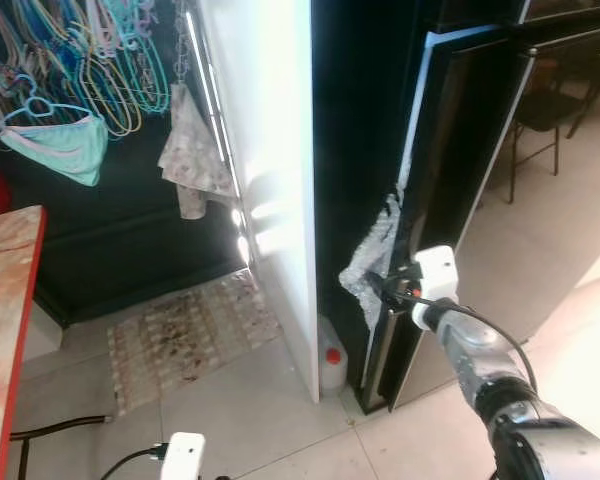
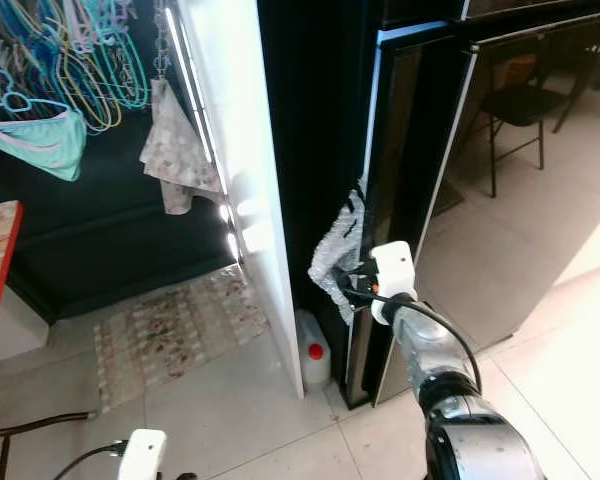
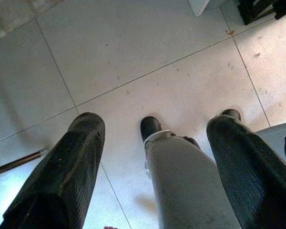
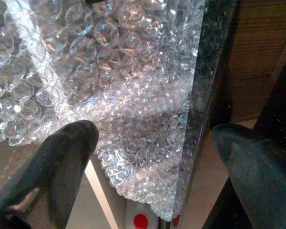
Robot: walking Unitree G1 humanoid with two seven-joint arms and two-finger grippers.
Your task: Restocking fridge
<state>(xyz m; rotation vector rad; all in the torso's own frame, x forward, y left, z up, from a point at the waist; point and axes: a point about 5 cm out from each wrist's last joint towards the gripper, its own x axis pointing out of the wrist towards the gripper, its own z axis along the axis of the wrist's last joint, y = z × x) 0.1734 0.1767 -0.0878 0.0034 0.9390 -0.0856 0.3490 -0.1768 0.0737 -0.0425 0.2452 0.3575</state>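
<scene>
A tall black fridge stands ahead, its glossy door (image 1: 480,150) showing a pale strip along the left edge. A sheet of bubble wrap (image 1: 375,255) hangs from that edge at mid height. My right gripper (image 1: 382,285) reaches up to the wrap and the door edge. In the right wrist view its fingers (image 4: 62,162) are open, with the bubble wrap (image 4: 109,95) and the dark door edge (image 4: 205,95) between them. My left gripper (image 3: 156,121) hangs low and open, pointing down at the tiled floor over my own foot.
A white panel (image 1: 270,150) stands left of the fridge, with a white jug with a red cap (image 1: 332,365) at its foot. A rug (image 1: 190,335) lies further left, near a red-edged table (image 1: 5,320). Hangers (image 1: 80,60) and a cloth (image 1: 195,150) hang behind. A chair (image 1: 550,110) is reflected in the fridge door at the far right.
</scene>
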